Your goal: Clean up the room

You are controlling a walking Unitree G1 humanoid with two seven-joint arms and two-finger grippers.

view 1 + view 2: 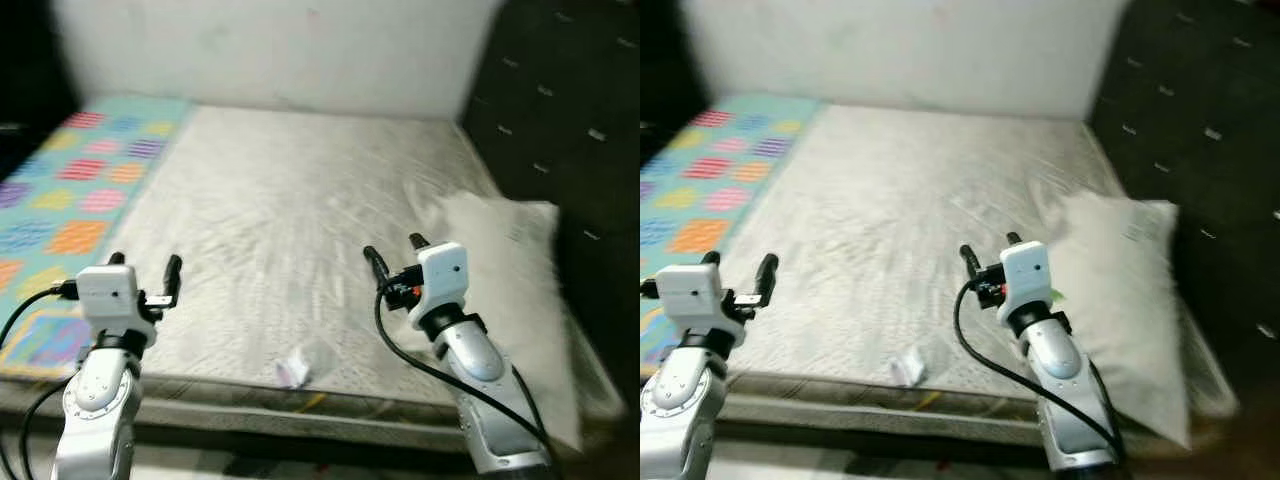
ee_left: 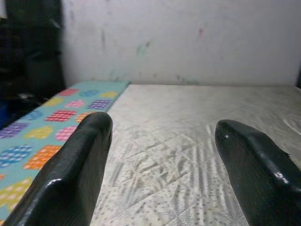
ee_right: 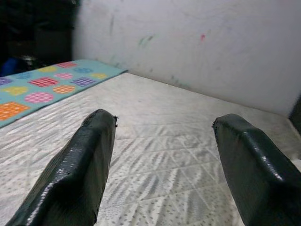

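Both grippers held spread and empty above a bare grey quilted mattress.

The left gripper hovers over the mattress's near left part, beside the teal sheet with coloured dotted squares along the left side; its two black fingers stand wide apart with nothing between them. The right gripper hangs over the near right part, fingers equally parted and empty, just left of the pale grey pillow lying at the right edge against the dark tufted headboard. A small crumpled white scrap of paper lies at the mattress's near edge, between the arms. A white wall stands at the far end.
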